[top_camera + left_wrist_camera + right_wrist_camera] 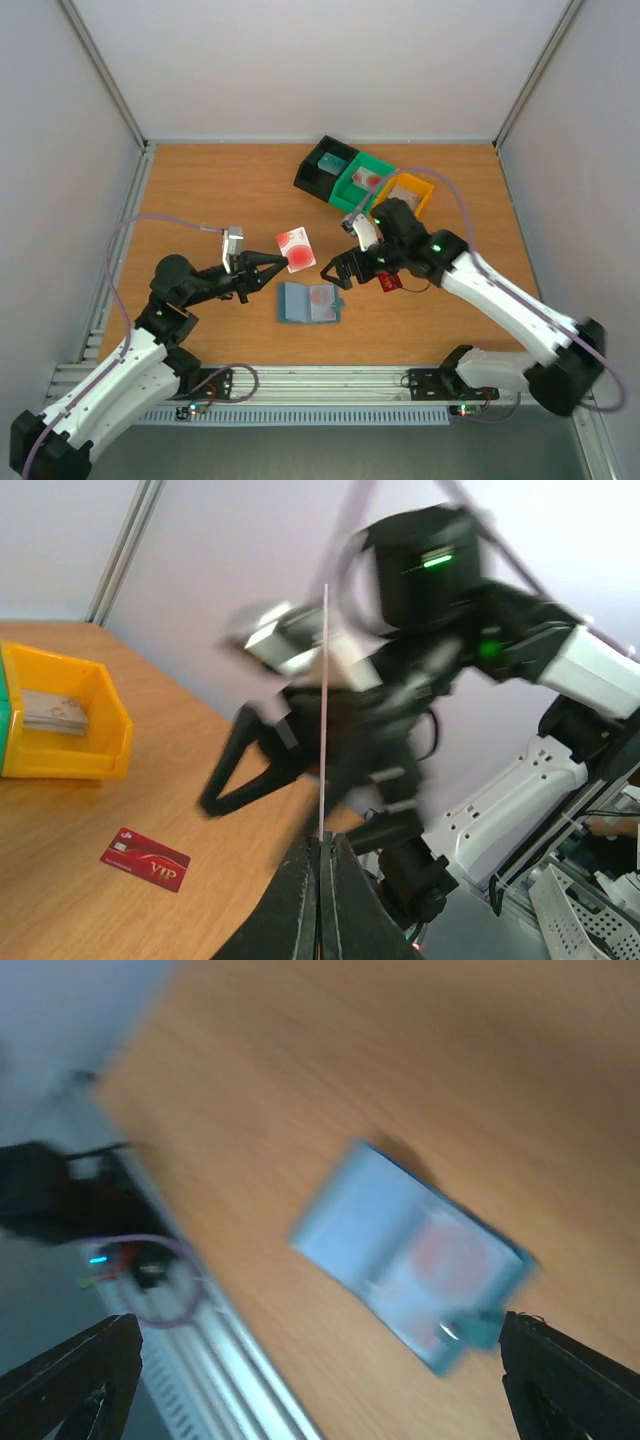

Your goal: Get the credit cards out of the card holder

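The left gripper [280, 263] pinches a white card [296, 250] by 1 edge, holding it upright above the table [200, 200]. The right gripper [340, 270] stands spread and empty beside the card holder [300, 305], which lies open with 1 pinkish card [322, 296] in a pocket. A dark red card [390, 282] lies nearby. The cards look light, stiff and slick, so they are likely best pinched at an exposed edge while the soft holder is pinned

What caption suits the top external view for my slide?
Left gripper pinches a red-and-white card near the open light blue card holder; right gripper open alongside.
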### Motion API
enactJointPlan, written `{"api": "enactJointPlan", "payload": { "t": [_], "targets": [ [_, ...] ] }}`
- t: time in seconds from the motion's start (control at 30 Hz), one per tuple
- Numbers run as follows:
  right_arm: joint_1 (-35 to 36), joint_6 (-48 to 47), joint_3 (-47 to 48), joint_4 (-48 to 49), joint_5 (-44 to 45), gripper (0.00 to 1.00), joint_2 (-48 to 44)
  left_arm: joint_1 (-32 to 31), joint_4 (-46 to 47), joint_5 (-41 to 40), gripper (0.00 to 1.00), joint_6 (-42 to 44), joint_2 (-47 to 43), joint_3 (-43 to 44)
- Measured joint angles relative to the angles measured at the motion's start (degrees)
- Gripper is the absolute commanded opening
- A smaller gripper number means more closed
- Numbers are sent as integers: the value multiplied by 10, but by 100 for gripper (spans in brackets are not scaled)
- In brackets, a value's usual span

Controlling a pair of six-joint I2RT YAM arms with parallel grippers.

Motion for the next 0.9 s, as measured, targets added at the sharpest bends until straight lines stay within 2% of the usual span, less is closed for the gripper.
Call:
{"api": "enactJointPlan", "payload": {
  "t": [0.07, 0.17, 0.27, 0.4, 0.53, 0.67, 0.73, 0.9],
  "targets": [
    [35, -45, 25, 16, -12, 98, -73, 0, 10, 1, 0, 0, 0, 0],
    [61, -91, 30, 56, -79, 98, -148, 0, 18, 7, 0, 0, 0, 0],
    [61, -111, 30, 89, -135, 98, -163, 0, 23, 16, 0, 0, 0, 0],
    [61, -119, 30, 121, -167, 94, -142, 0, 28, 34, 0, 3, -2, 2],
    [61, -113, 42, 125, -151, 78, -127, 0, 28, 19, 0, -10, -4, 4],
    [61, -96, 71, 140, -128, 69, -107, 0, 47, 13, 0, -43, -4, 7],
    [61, -87, 78, 156, -132, 61, -92, 0, 56, 17, 0, -49, -5, 10],
    [61, -70, 77, 186, -153, 21, -59, 0, 62, 26, 0, -56, -5, 11]
  ]
}}
